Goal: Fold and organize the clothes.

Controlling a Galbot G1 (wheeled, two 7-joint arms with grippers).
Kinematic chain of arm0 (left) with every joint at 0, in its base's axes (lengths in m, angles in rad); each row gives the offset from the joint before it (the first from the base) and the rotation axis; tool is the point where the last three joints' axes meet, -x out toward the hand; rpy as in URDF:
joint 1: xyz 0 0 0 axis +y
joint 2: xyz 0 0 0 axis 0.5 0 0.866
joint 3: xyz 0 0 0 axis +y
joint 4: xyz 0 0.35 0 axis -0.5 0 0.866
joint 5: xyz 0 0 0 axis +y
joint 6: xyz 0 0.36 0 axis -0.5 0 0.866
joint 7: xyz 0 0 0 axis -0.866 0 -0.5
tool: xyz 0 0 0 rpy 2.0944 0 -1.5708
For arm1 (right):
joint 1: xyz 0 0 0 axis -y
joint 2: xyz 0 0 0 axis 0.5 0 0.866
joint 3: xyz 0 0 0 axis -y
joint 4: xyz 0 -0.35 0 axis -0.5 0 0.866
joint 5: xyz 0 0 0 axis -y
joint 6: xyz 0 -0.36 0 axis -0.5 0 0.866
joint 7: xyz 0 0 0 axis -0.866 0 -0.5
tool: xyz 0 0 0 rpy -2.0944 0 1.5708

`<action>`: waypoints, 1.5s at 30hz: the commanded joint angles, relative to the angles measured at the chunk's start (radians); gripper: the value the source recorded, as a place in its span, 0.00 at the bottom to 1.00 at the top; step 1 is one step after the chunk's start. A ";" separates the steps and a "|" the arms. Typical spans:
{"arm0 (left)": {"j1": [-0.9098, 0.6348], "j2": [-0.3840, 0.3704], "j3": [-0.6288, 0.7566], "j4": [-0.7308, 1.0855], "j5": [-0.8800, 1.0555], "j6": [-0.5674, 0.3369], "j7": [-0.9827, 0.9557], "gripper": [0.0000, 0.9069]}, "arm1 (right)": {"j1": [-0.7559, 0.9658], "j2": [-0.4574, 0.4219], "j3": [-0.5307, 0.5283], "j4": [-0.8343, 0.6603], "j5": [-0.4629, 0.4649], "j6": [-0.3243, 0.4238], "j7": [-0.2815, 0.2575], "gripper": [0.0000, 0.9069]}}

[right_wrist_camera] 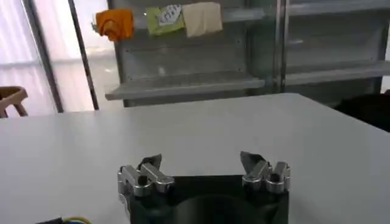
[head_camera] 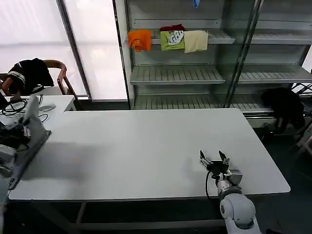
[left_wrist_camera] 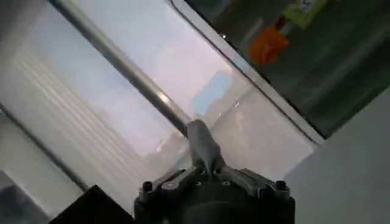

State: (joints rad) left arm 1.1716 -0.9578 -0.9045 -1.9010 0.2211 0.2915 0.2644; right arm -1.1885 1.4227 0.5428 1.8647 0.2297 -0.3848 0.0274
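Clothes are in view on the shelf; the white table [head_camera: 141, 146] lies bare. My right gripper [head_camera: 213, 157] hovers low over the table's near right part, open, with nothing between its fingers; in the right wrist view it [right_wrist_camera: 201, 159] faces across the tabletop toward the shelves. My left arm [head_camera: 22, 141] is held up off the table's left end. In the left wrist view the left gripper [left_wrist_camera: 201, 137] points up at the window, its fingers pressed together on nothing.
Metal shelves [head_camera: 175, 73] stand behind the table, with folded orange [head_camera: 140, 39], green [head_camera: 172, 40] and cream [head_camera: 195, 41] garments on the upper shelf. A black garment [head_camera: 29, 73] hangs on a chair at the far left. A dark bundle [head_camera: 285, 107] sits at the right.
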 commanded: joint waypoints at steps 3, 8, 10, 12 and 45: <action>0.090 -0.415 0.448 0.149 0.390 -0.173 -0.059 0.03 | -0.046 -0.061 0.055 0.001 0.042 0.030 0.001 1.00; 0.058 -0.401 0.549 0.001 0.021 0.000 -0.082 0.03 | -0.051 -0.068 0.070 0.019 0.078 0.019 0.012 1.00; 0.029 -0.389 0.570 -0.041 -0.119 0.063 -0.121 0.04 | -0.053 -0.065 0.071 0.040 0.097 0.011 0.011 1.00; -0.002 -0.384 0.588 -0.054 -0.214 0.091 -0.156 0.03 | -0.053 -0.062 0.068 0.051 0.097 0.007 0.010 1.00; -0.310 -0.372 0.742 -0.140 -0.544 0.286 -0.462 1.00 | 0.100 0.094 -0.276 0.035 0.151 -0.197 -0.046 1.00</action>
State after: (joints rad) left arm 0.9096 -1.4231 -0.1440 -1.8123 -0.1743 0.5118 -0.1210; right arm -1.1921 1.4358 0.4440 1.9866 0.3106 -0.5106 -0.0174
